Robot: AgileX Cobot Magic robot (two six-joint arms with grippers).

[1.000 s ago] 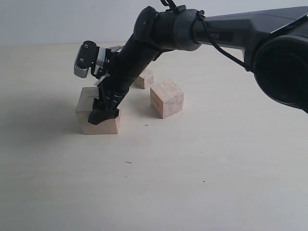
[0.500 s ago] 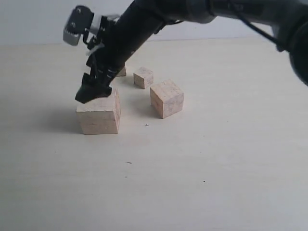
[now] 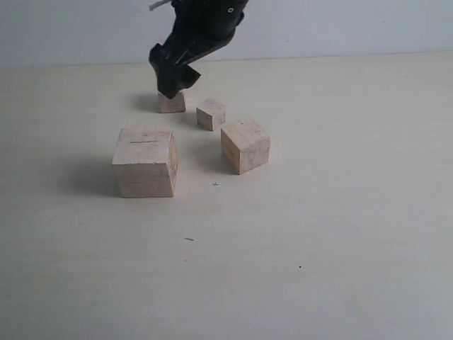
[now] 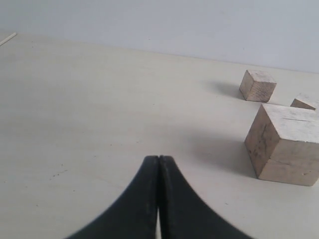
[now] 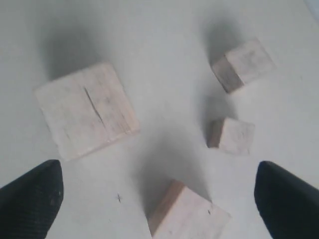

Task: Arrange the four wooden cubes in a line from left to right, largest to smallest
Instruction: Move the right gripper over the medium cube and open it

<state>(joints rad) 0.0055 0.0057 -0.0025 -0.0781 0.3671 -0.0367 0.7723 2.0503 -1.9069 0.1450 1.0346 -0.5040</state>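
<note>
Hovering spread wide near the tabletop's far edge, your right end effector is well clear of the small pale wooden cube below.

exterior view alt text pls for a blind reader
Four pale wooden cubes sit apart on a table: the largest cube front left, a mid-size cube to its right, two small cubes behind. The black right gripper hangs above, holding nothing.

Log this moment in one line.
left gripper: shut, empty | right gripper: open, empty | largest cube: leftmost | other three cubes: not lined up
</note>
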